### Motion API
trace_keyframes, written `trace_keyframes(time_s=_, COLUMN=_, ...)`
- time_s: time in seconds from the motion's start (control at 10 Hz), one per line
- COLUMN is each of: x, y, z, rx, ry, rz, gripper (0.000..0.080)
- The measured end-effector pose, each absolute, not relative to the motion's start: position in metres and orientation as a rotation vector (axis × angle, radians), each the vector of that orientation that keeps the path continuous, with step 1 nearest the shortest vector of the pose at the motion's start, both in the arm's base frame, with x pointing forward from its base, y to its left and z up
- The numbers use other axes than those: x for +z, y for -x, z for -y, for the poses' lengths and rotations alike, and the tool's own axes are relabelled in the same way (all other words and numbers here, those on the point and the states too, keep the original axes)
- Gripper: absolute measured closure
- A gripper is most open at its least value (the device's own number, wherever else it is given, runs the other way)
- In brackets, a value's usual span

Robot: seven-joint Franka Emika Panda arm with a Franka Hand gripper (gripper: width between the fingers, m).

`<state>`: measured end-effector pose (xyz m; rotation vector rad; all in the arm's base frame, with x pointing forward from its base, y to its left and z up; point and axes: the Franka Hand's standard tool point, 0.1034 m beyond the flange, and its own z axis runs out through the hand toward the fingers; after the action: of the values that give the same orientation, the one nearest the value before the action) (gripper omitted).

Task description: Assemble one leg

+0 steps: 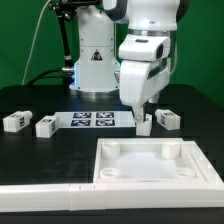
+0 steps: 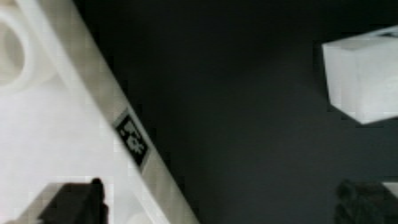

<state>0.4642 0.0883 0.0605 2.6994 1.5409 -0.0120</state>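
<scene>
Several small white legs with tags lie on the black table. Two are at the exterior view's left (image 1: 15,121) (image 1: 46,126), one stands right by my gripper (image 1: 145,125), and one lies just right of it (image 1: 167,119). My gripper (image 1: 139,113) hangs low over the table between the marker board and the white panel. In the wrist view my gripper (image 2: 217,205) is open with only dark table and the white panel's rim between the fingers (image 2: 71,205). One leg (image 2: 365,75) shows apart from the fingers. I cannot tell which leg it is.
The marker board (image 1: 95,121) lies at mid table. The large white square panel (image 1: 105,172) with round corner sockets lies in front; its tagged rim shows in the wrist view (image 2: 132,137), close to one finger. A white rail (image 1: 40,200) runs along the front left.
</scene>
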Motion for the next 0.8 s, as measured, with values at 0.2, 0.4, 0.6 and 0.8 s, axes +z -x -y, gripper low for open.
trace_keyframes(time_s=0.2, x=0.056, y=-0.452, z=-0.103, rx=0.022, ry=-2.883, rz=-1.178, gripper=0.015)
trace_keyframes(time_s=0.4, x=0.053, y=-0.437, z=-0.123, rx=0.003, ry=-3.0, rz=-0.869, gripper=0.015)
trace_keyframes(time_s=0.6, x=0.053, y=-0.427, z=-0.142, rx=-0.004, ry=-3.095, rz=-0.531, gripper=0.015)
trace_keyframes(time_s=0.8, x=0.052, y=-0.414, z=-0.154, rx=-0.013, ry=-3.137, rz=-0.352, gripper=0.015)
